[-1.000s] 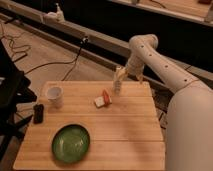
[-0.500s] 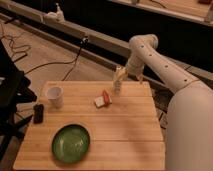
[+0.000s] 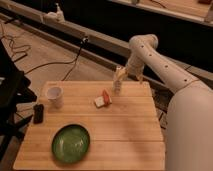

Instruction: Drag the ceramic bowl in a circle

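The ceramic bowl [image 3: 71, 143] is a wide, shallow, glossy green dish resting on the wooden table [image 3: 125, 130] near its front left corner. My gripper [image 3: 118, 86] hangs over the table's far edge, right of centre, pointing down, far from the bowl. Its fingers stand open with nothing between them. The white arm [image 3: 155, 62] reaches in from the right.
A small white cup [image 3: 54, 96] stands at the table's left, with a black object [image 3: 38, 113] just in front of it. A red and white item [image 3: 103, 99] lies near the middle back. Cables cross the floor behind the table.
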